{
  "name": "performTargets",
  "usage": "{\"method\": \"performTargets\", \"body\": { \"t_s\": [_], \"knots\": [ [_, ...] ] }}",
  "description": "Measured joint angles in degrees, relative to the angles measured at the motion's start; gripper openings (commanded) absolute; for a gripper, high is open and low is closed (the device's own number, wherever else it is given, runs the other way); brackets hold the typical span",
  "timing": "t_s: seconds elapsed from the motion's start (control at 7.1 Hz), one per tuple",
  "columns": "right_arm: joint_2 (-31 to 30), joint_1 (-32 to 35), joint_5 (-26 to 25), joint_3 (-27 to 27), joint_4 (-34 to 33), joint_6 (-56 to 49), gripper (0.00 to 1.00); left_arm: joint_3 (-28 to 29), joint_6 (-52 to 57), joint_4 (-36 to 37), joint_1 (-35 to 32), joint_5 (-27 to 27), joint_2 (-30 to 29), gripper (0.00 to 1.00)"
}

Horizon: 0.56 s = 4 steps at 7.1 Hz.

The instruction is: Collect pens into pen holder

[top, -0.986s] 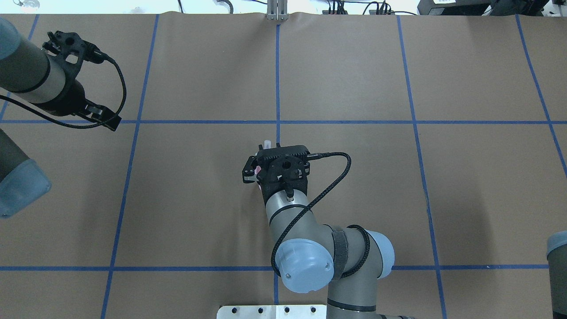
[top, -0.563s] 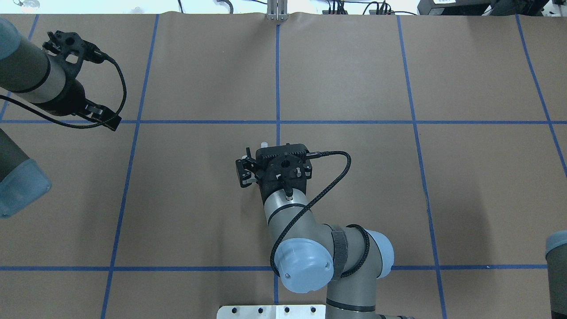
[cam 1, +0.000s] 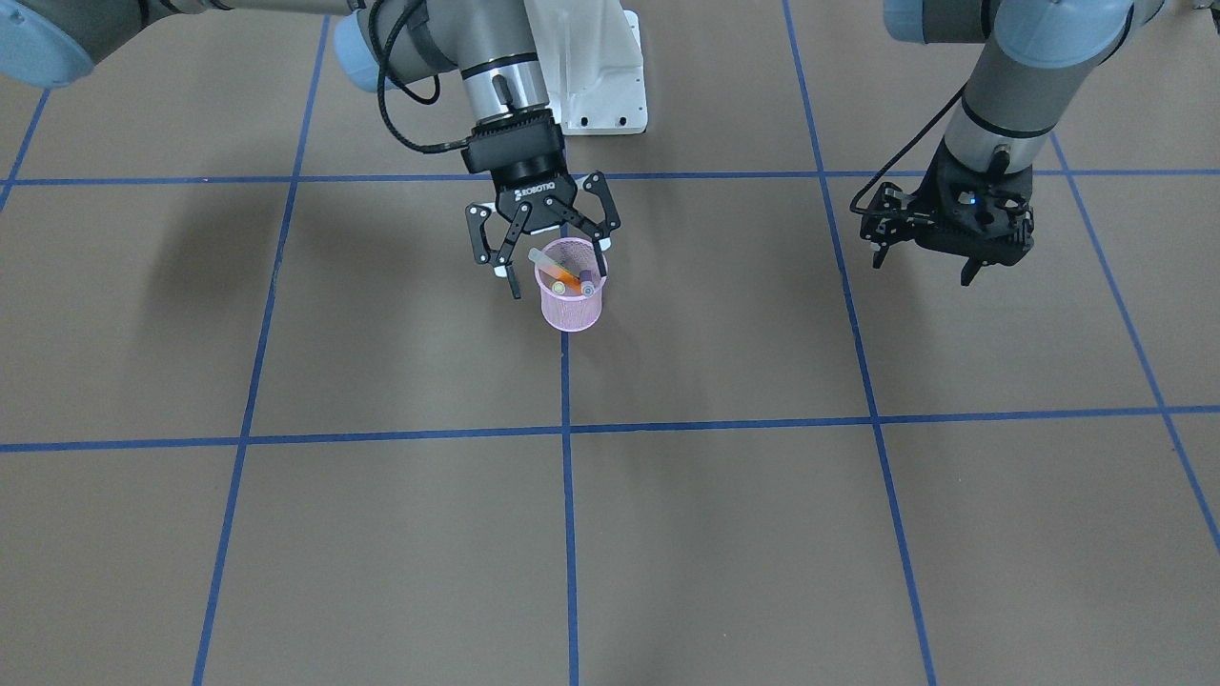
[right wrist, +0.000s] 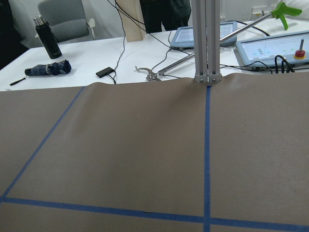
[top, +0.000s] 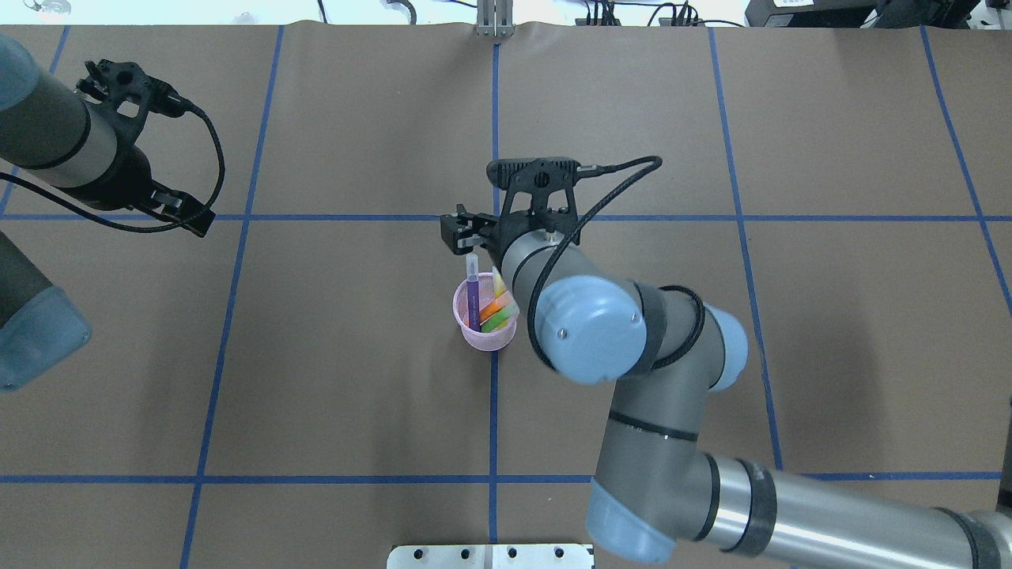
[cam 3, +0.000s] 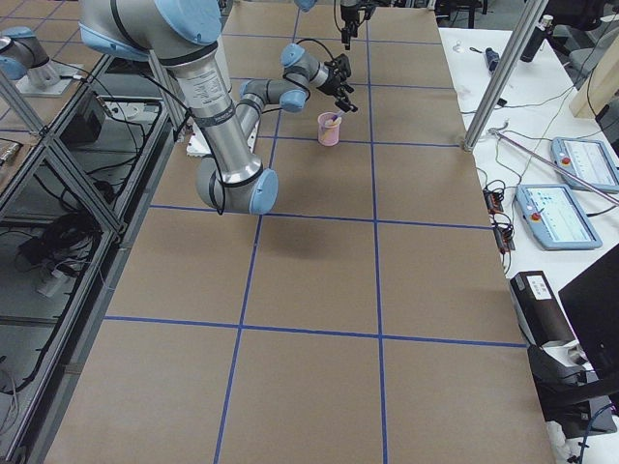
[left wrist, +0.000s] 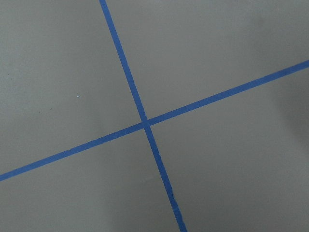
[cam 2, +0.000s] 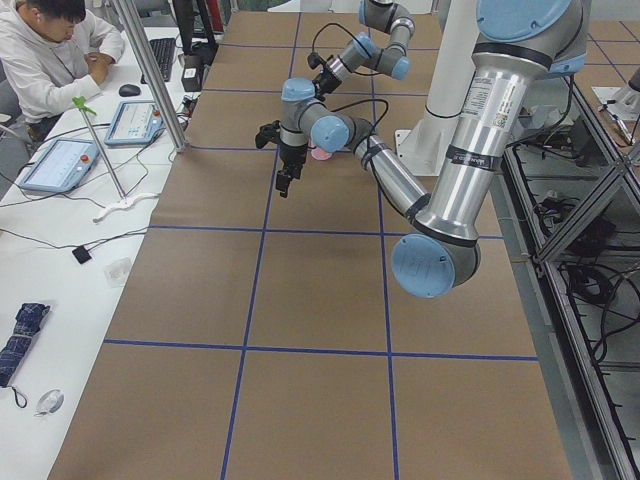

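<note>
**Plainly, all four pens stood in the pink holder**

Nearest the robot's side, the white base plate (top: 490,555) lay well short of the pen holder (top: 482,338). It sat astride the same blue centre tape line (top: 492,411) that the holder stood on. We saw the right arm (top: 656,395) rise from beside that plate and pass just to the holder's right. In the overhead view its pale-blue joint was just right of the cup's rim.

The holder itself, a small pink mesh cup, stood upright on the brown paper. Within it we counted four pens, one of them yellow. The purple pen (top: 473,294) was on the robot's-left side, the orange pen (top: 496,304) next to it, and the green pen (top: 500,320) beside that. All four leaned, and the purple one's whitish cap end stuck out past the far rim.

Just beyond the holder hung the right gripper (cam 1: 559,276), raised clear of the rim in the side view. Its jaws were spread wide with nothing between them.

Farther out, well off to the robot's left of the holder, the left gripper (cam 1: 923,265) hovered over bare paper near a tape crossing (left wrist: 146,122). Its jaws were likewise parted and empty.

Farthest from the holder, an aluminium post (top: 494,20) stood at the table's far edge on the centre line. Beyond that edge a person (cam 2: 45,70) sat at a white desk.
</note>
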Motion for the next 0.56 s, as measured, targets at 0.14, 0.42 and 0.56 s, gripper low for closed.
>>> {"method": "performTargets", "body": {
  "t_s": [0.14,0.42,0.56],
  "knots": [
    [-0.2,6.1,10.1,0.0,-5.0,-0.2,0.99,-0.1,0.0,0.1,0.0,0.0,1.7,1.00],
    [-1.7,19.2,29.9,-0.2,-14.1,-6.6,1.00,-0.8,0.4,-0.1,-2.4,-1.0,6.9,1.00],
    [-4.3,25.6,37.8,-0.3,-16.8,-14.7,1.00,-1.2,3.1,-0.2,-6.9,-5.2,9.9,1.00]
  ]
}}
